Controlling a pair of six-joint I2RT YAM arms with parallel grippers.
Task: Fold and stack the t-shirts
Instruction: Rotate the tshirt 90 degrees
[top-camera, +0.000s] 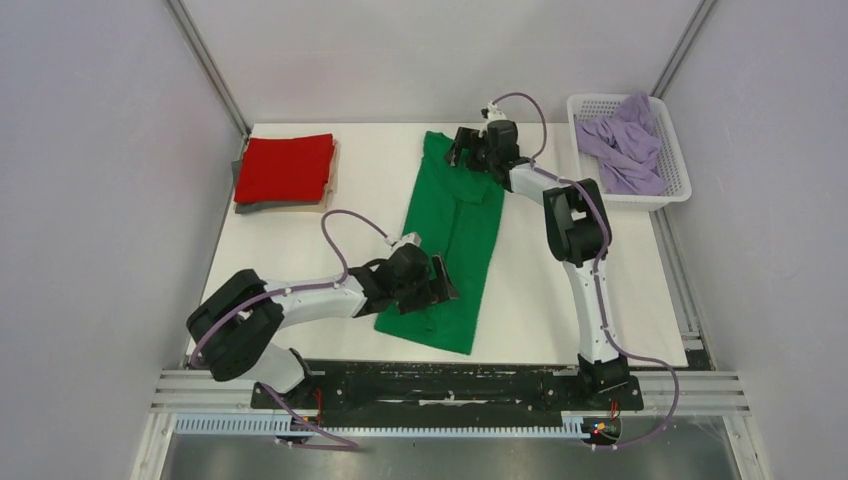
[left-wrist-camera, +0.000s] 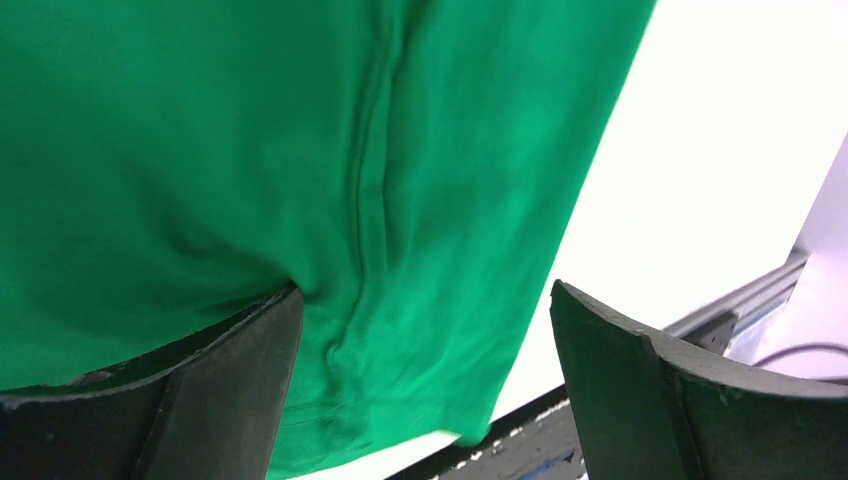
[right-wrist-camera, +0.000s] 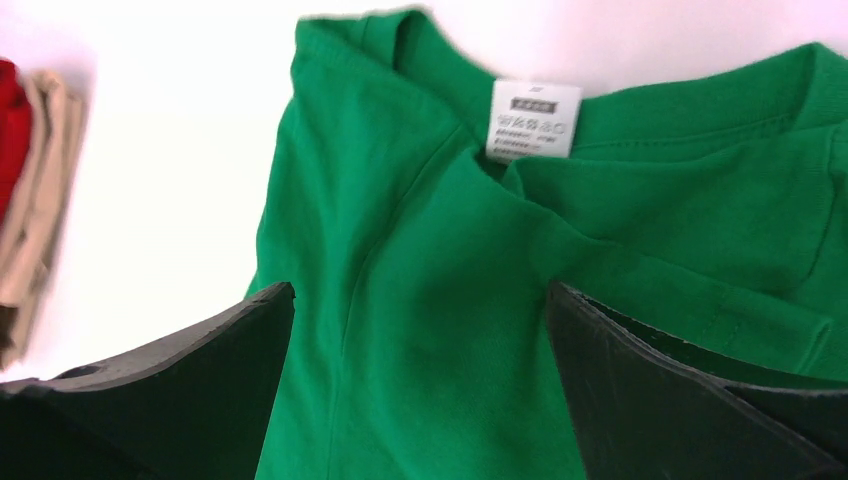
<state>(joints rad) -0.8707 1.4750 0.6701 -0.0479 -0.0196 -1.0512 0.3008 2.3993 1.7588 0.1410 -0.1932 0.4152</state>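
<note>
A bright green t-shirt (top-camera: 455, 235) lies as a long folded strip down the middle of the table, neck end far, hem end near. My left gripper (top-camera: 440, 280) is open over the hem end; the left wrist view shows green cloth (left-wrist-camera: 420, 200) between the spread fingers (left-wrist-camera: 230, 390). My right gripper (top-camera: 462, 150) is open over the neck end; the right wrist view shows the collar and its white neck tag (right-wrist-camera: 533, 120) beyond the spread fingers (right-wrist-camera: 200, 380). A folded red tee (top-camera: 285, 168) tops a stack on a grey one at far left. A lavender tee (top-camera: 625, 145) lies crumpled in the basket.
A white mesh basket (top-camera: 678, 185) stands at the far right of the table. The white table (top-camera: 540, 300) is walled in on the left, back and right. A black rail (top-camera: 450, 385) with the arm bases runs along the near edge.
</note>
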